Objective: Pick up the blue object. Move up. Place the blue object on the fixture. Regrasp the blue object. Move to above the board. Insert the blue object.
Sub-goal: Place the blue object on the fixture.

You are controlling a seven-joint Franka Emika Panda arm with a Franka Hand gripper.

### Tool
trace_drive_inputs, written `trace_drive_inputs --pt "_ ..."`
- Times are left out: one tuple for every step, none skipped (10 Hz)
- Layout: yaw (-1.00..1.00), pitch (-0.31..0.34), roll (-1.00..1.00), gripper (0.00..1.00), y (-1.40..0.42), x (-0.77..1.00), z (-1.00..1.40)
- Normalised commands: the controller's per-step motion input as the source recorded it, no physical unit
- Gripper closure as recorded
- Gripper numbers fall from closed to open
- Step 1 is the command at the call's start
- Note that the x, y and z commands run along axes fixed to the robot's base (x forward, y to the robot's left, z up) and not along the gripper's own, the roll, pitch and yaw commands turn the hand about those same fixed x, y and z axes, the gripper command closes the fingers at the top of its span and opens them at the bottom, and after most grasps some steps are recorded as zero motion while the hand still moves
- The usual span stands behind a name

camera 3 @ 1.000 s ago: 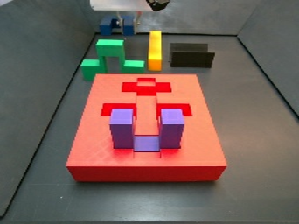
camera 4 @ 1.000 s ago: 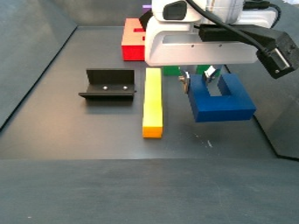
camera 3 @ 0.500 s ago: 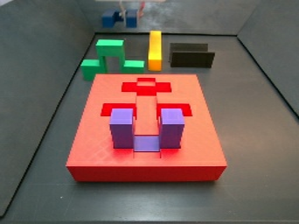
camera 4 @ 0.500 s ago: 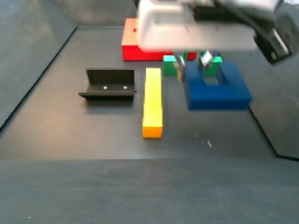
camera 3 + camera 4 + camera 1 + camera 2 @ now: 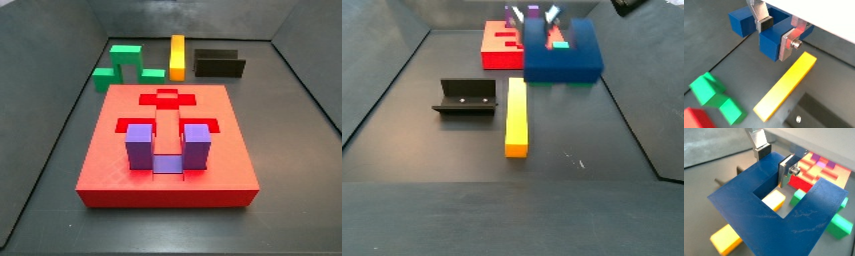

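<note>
Blue object [image 5: 784, 223]: a dark blue U-shaped block, two thick prongs joined by a base, with a square notch between them. It is seen lifted clear of the floor, clamped in the gripper [image 5: 779, 34]. In both wrist views one prong is pinched between the two flat silver fingers [image 5: 787, 42], whose dark pads are pressed against its sides, so the fingers are clenched on the block. In a side view the same block [image 5: 563, 58] is seen high up, in front of the near end of the red board [image 5: 498, 47], with the gripper [image 5: 540, 28] just above it and mostly cut off by the picture's edge.

The board [image 5: 167, 150] is shown in a side view as a large red slab with shaped recesses; a lighter purple U-shaped block [image 5: 167, 148] is seated in one of them. Beyond the board lie green blocks [image 5: 123, 62], a long yellow bar [image 5: 177, 55] and the black fixture [image 5: 219, 64]. In a side view the fixture [image 5: 465, 98] is seen just beside the yellow bar [image 5: 516, 118], well apart from the held block.
</note>
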Motion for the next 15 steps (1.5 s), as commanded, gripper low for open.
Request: trace_drive_inputs --pt "-0.17 0.209 -0.75 1.0 -0.16 0.9 0.22" --pt "-0.19 0.16 -0.84 1.0 -0.14 0.87 0.25" --pt "-0.17 0.177 -0.82 1.0 -0.15 0.91 0.22" --pt "-0.17 0.186 -0.83 1.0 -0.13 0.92 0.2" --pt "-0.18 0.123 -0.83 1.0 -0.11 0.92 0.13" --pt "-0.16 0.0 -0.85 1.0 -0.01 0.92 0.0" --pt "-0.05 -0.069 -0.78 1.0 0.0 0.83 -0.05" --pt "-0.03 -0.026 -0.51 1.0 0.0 0.99 -0.09" --pt "0.0 0.0 -0.45 1.0 0.0 1.0 -0.15" --pt "0.0 0.0 -0.46 1.0 0.0 1.0 -0.12" --pt "-0.02 -0.02 -0.44 1.0 -0.03 1.0 -0.12" --pt "0.0 -0.069 -0.51 1.0 0.0 0.95 -0.13" --pt "0.0 -0.097 -0.53 1.0 0.0 0.93 -0.13" --pt "-0.01 -0.086 -0.45 1.0 -0.04 0.91 -0.15" --pt "-0.03 -0.106 -0.44 1.0 -0.04 0.87 -0.15"
